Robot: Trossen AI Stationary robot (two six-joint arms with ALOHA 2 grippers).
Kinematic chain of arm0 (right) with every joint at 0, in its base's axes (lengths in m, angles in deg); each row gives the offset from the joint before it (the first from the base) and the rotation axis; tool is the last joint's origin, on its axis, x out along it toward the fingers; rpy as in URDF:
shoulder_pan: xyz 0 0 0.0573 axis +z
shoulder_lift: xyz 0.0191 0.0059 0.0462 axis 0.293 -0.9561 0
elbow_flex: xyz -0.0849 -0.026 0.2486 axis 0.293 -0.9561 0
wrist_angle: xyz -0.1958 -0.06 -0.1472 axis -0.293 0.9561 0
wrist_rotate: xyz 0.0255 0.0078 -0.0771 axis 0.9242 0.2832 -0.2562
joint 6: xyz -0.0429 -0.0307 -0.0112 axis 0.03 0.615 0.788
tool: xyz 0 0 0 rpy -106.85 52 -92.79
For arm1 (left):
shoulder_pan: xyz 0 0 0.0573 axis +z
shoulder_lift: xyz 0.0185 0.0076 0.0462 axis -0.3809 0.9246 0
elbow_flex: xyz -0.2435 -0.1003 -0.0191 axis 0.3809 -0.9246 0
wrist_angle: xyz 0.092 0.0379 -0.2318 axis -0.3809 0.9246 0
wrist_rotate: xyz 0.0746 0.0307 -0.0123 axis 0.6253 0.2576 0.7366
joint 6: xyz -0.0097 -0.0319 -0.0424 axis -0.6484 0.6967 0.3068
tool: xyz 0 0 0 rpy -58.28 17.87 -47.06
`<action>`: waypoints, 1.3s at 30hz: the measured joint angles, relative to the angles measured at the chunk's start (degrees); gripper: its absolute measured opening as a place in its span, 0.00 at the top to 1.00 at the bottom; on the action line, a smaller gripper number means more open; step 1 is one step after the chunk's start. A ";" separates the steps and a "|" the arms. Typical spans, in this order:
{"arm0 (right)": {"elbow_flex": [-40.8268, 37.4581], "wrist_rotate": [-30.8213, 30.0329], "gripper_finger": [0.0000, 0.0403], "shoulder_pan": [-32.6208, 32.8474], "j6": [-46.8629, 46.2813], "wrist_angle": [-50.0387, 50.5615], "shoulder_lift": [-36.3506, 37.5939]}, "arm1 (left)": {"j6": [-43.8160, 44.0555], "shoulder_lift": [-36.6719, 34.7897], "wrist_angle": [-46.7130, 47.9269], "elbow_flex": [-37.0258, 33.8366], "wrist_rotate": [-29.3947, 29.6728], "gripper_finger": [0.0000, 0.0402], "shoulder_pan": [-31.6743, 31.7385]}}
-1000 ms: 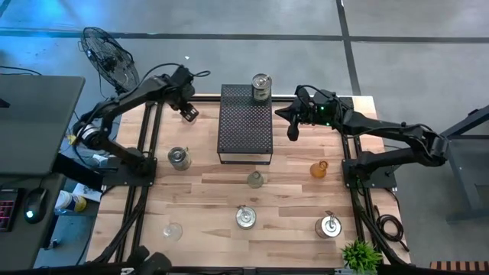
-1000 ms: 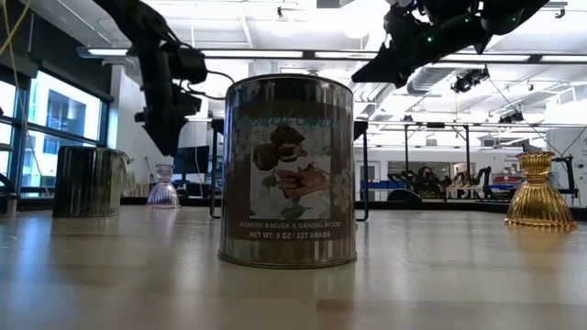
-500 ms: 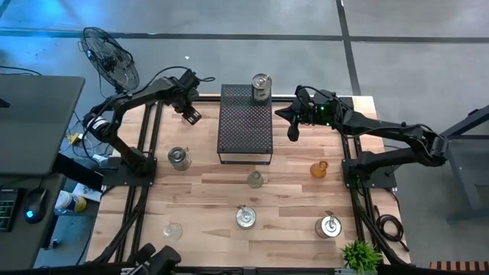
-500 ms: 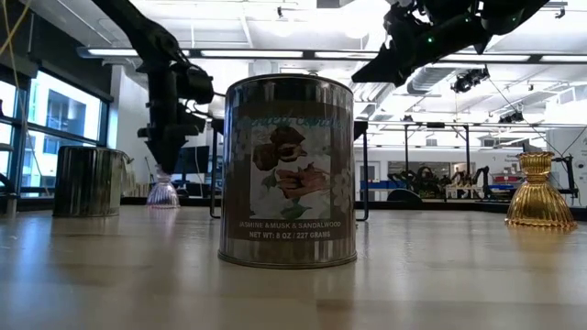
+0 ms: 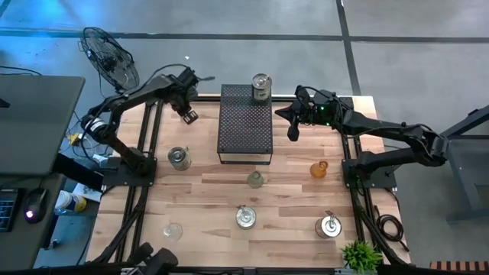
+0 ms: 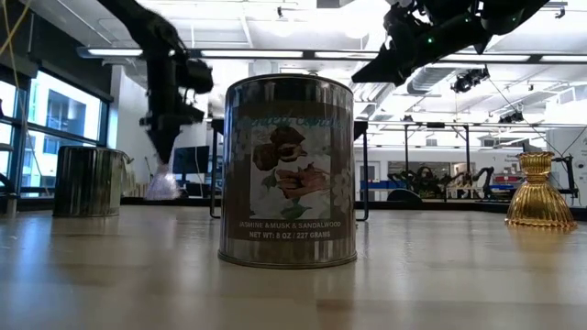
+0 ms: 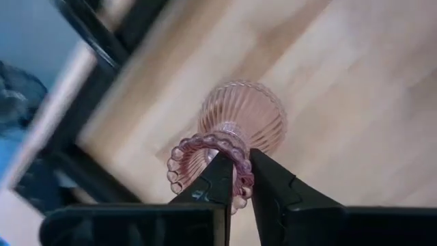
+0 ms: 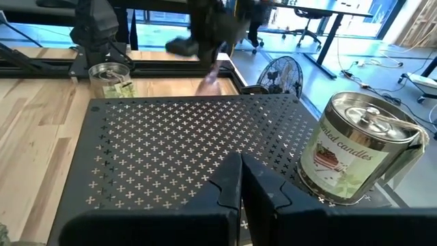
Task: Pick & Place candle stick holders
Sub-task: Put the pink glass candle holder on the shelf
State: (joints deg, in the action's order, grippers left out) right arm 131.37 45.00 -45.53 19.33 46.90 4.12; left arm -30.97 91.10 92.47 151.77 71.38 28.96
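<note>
Pale wooden table carries scattered tins and an amber holder in front of the black perforated box. Left of the box, the left gripper pinches the beaded rim of a pink ribbed glass holder, flared at its base. Farther back, the right gripper hovers beside the box, fingers closed on nothing.

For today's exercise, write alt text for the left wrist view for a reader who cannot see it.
The left gripper is shut on the beaded rim of a pink ribbed glass candle holder, over a light wooden table.
</note>
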 joint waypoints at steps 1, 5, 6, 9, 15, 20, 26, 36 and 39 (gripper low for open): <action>0.00 0.00 1.00 0.00 0.01 0.00 0.00 | -0.35 -0.66 0.56 1.41 -0.03 0.95 0.00; 0.00 0.02 1.00 0.00 -0.03 0.00 0.00 | -2.52 -2.75 4.30 7.71 -0.08 0.95 0.00; 0.00 0.02 1.00 0.00 -0.03 0.00 0.00 | -2.97 -3.20 4.58 9.79 -0.36 0.95 -0.04; 0.00 0.00 1.00 0.00 -0.07 0.00 0.00 | -3.40 -3.65 5.23 16.26 -1.15 0.95 -1.04; 0.01 0.01 1.00 0.00 -0.15 -0.02 0.00 | -5.79 -1.72 3.95 27.44 -3.72 0.95 -5.74; 0.02 0.00 1.00 0.00 -0.24 -0.04 0.00 | -8.28 3.77 2.47 33.64 -4.57 0.95 -10.28; 0.02 0.03 1.00 0.00 -0.98 -0.02 -0.02 | -12.21 11.75 3.23 39.71 -2.33 0.95 -13.85; 0.04 0.23 1.00 0.02 -1.07 0.02 -0.02 | -15.82 16.07 5.56 41.73 -0.26 0.95 -14.98; 0.04 0.24 1.00 0.02 -1.02 0.02 -0.02 | -16.30 16.20 6.59 41.73 -0.43 0.95 -14.99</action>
State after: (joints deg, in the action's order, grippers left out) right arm 131.42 45.24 -45.51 18.31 46.92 4.10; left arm -47.27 107.30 99.06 193.50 70.95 13.97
